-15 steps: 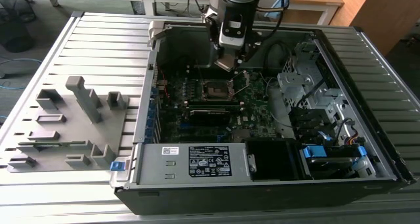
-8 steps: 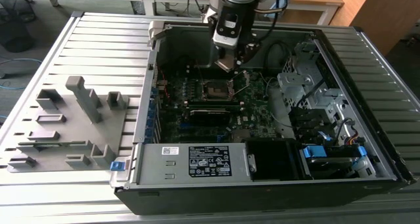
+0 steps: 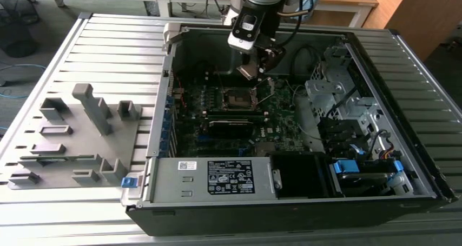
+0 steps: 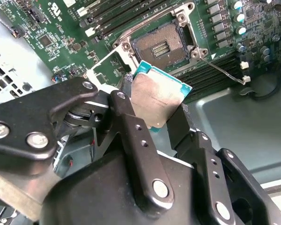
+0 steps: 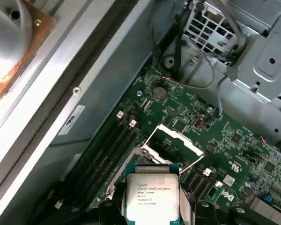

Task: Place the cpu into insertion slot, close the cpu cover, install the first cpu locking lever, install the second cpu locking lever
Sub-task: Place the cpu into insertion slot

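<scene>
My gripper (image 3: 254, 66) hangs inside the open computer case, shut on the cpu (image 3: 248, 72). In both wrist views the cpu (image 4: 155, 96) (image 5: 152, 194) is a small silver-topped square with a teal edge, pinched on two opposite sides by the black fingers (image 4: 131, 129). It is held tilted, above the board and apart from it. The insertion slot (image 4: 166, 44) (image 3: 238, 98) lies bare, its dark pin field showing. The cpu cover (image 5: 177, 138) (image 4: 103, 65) stands swung up beside the slot. A thin wire locking lever (image 4: 220, 70) sticks out loose next to the slot.
Long black memory slots (image 4: 117, 14) run beside the socket. A long black module (image 3: 231, 128), the power supply (image 3: 224, 177) and a metal drive cage (image 3: 328, 89) with cables crowd the case. A grey parts fixture (image 3: 72, 132) lies at the exterior view's left.
</scene>
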Action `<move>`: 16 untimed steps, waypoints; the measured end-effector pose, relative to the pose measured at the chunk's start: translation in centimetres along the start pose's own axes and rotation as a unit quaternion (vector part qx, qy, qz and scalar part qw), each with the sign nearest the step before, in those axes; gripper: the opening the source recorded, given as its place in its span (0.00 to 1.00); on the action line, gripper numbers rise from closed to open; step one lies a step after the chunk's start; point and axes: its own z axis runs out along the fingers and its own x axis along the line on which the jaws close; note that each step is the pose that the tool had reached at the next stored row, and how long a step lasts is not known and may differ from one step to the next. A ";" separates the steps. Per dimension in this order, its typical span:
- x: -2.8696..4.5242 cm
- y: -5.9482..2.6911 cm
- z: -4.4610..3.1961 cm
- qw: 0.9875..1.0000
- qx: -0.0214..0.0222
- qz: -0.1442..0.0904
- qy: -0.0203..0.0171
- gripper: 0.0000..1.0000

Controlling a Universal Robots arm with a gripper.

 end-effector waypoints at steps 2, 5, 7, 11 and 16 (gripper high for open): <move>0.00 0.00 0.00 1.000 0.000 0.000 0.000 0.54; 0.00 0.00 0.01 1.000 0.000 0.000 0.000 0.54; 0.00 0.00 0.01 1.000 0.000 0.003 0.000 0.54; 0.00 -0.01 0.06 1.000 -0.001 0.030 -0.003 0.54; 0.00 -0.01 0.17 0.997 -0.001 0.074 -0.007 0.54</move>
